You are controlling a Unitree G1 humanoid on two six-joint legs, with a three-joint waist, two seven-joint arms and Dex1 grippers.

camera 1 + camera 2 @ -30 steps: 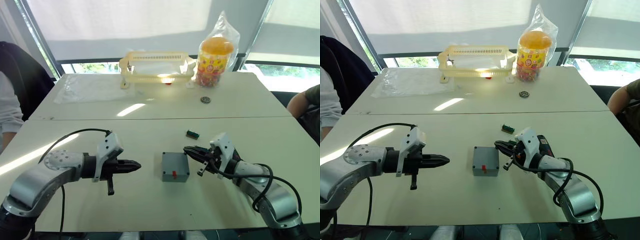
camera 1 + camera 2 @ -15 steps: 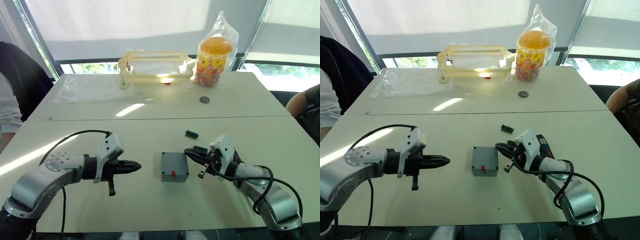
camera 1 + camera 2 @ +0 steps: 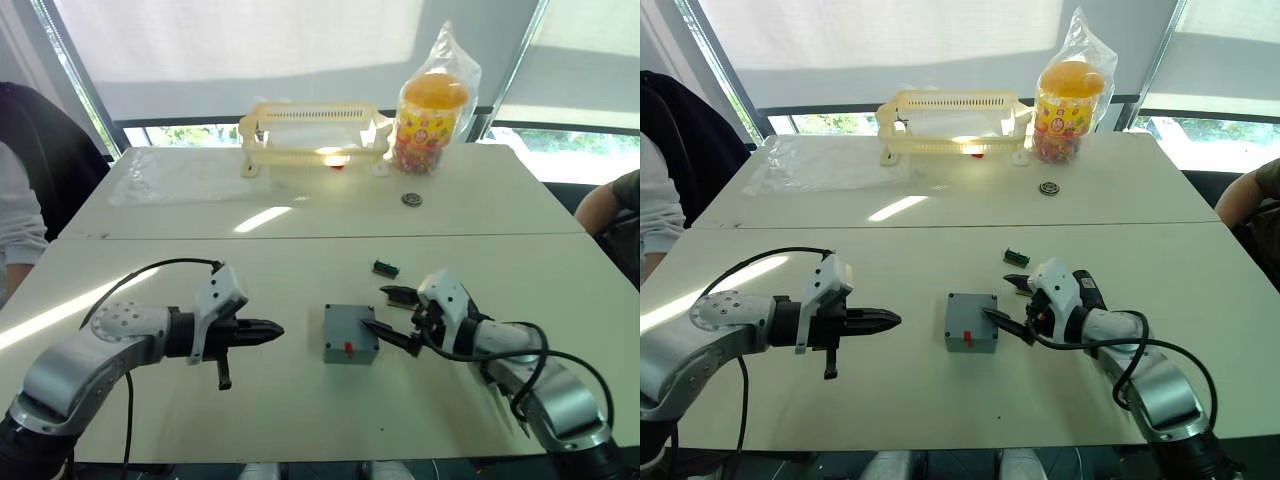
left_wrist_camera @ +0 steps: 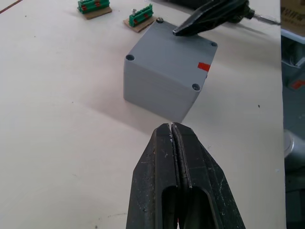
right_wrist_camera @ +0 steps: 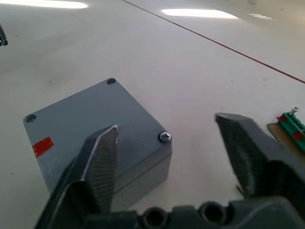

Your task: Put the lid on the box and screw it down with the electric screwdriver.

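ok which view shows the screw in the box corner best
The right wrist view: the screw sits close, head visible in one corner of the box. The left wrist view shows corner holes from farther off; both eye views show the box small.

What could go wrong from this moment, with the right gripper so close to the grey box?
1. The open right gripper has one finger over the top edge of the box, and nothing holds the box; a push could slide or tip it.
2. The lid shows one screw; the other corner holes in view look empty, so it may shift.
3. A green terminal block lies near the other finger and could be knocked.
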